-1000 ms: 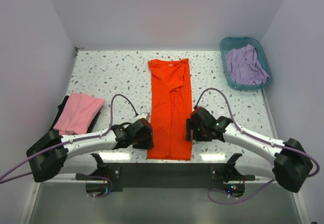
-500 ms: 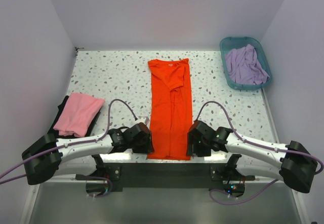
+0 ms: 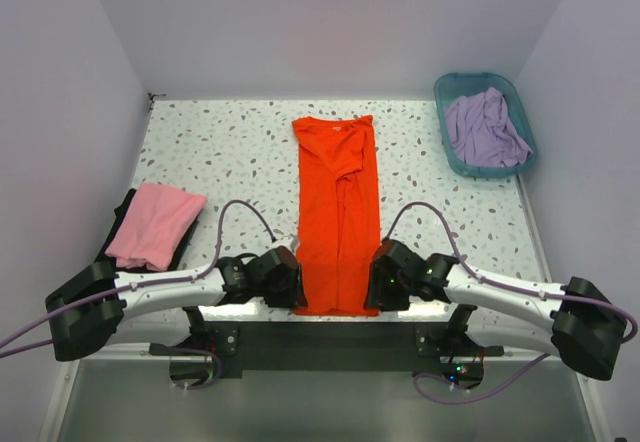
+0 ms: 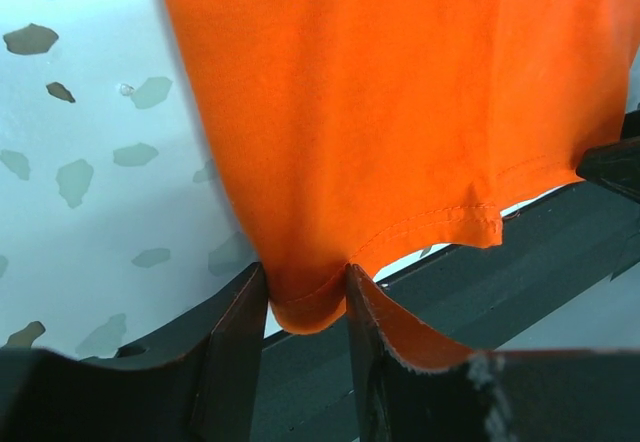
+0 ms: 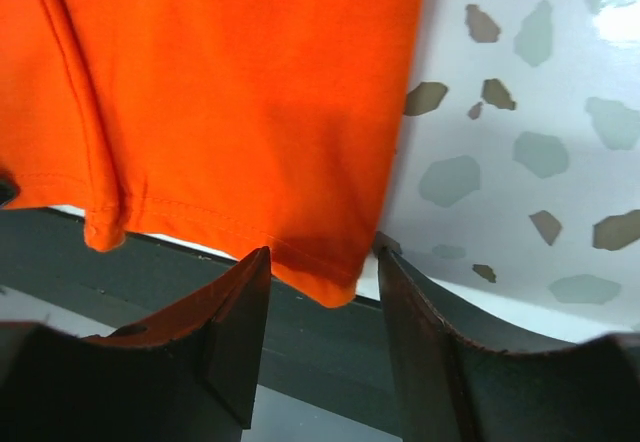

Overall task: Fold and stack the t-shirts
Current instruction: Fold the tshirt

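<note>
The speckled desk (image 3: 230, 142) carries the orange t-shirt (image 3: 338, 212) down its middle, folded into a long narrow strip with the collar at the far end and the hem at the near edge. At the far right corner stands a teal basket (image 3: 443, 112) with the lavender t-shirt (image 3: 485, 130) crumpled inside it. At the left, the folded pink t-shirt (image 3: 155, 224) lies on top of the black t-shirt (image 3: 122, 214), which shows only as a dark border beneath it. The left end effector (image 4: 306, 278) sits at the hem's near-left corner, its jaws narrow, the cloth bunched between them and touching both; I cannot tell whether it is truly pinched. The right end effector (image 5: 323, 258) straddles the near-right corner with its jaws wider than the cloth, a gap showing beside the fabric.
</note>
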`<act>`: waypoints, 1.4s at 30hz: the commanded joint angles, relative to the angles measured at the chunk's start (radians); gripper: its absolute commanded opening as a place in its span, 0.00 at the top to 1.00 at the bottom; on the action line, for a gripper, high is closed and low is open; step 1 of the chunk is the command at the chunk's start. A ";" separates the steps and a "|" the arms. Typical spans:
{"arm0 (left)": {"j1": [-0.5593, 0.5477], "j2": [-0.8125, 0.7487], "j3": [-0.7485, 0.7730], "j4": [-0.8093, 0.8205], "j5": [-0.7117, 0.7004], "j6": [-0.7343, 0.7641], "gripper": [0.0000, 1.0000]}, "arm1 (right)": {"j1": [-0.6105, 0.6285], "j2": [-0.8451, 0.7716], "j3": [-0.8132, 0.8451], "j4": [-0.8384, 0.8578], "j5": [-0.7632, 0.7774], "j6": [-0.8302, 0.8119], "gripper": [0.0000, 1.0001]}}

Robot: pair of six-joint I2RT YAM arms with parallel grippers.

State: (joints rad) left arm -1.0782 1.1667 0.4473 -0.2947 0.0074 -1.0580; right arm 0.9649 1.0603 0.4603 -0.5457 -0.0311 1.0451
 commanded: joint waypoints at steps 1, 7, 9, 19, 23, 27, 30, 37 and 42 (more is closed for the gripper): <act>-0.014 0.034 -0.045 -0.090 0.014 -0.007 0.58 | 0.011 0.007 -0.041 0.043 -0.016 0.030 0.50; -0.023 0.059 -0.055 -0.073 0.026 -0.016 0.69 | 0.011 -0.019 -0.094 0.052 -0.032 0.039 0.80; -0.031 0.063 -0.059 -0.069 0.029 -0.025 0.74 | 0.011 -0.063 -0.115 0.023 -0.032 0.049 0.91; -0.052 0.064 -0.087 -0.055 0.055 -0.049 0.93 | 0.011 -0.348 -0.129 -0.227 0.020 0.064 0.99; -0.092 0.062 -0.044 -0.069 0.042 -0.072 0.91 | 0.011 -0.347 -0.097 -0.246 0.023 0.063 0.99; -0.135 0.053 0.002 -0.095 0.025 -0.095 0.91 | 0.011 -0.344 -0.007 -0.279 0.054 0.038 1.00; -0.135 0.033 0.031 -0.127 -0.004 -0.105 0.91 | 0.012 -0.335 0.066 -0.325 0.103 0.012 1.00; 0.003 0.089 0.250 -0.178 -0.086 0.024 0.91 | 0.009 -0.148 0.256 -0.284 0.278 -0.101 0.99; 0.167 0.155 0.393 -0.156 -0.118 0.154 0.92 | -0.012 0.062 0.429 -0.231 0.410 -0.226 0.98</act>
State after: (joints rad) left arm -0.9775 1.2942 0.7494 -0.4480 -0.0582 -1.0130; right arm 0.9653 1.0561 0.8001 -0.8291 0.2424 0.9195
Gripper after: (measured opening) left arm 0.094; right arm 0.026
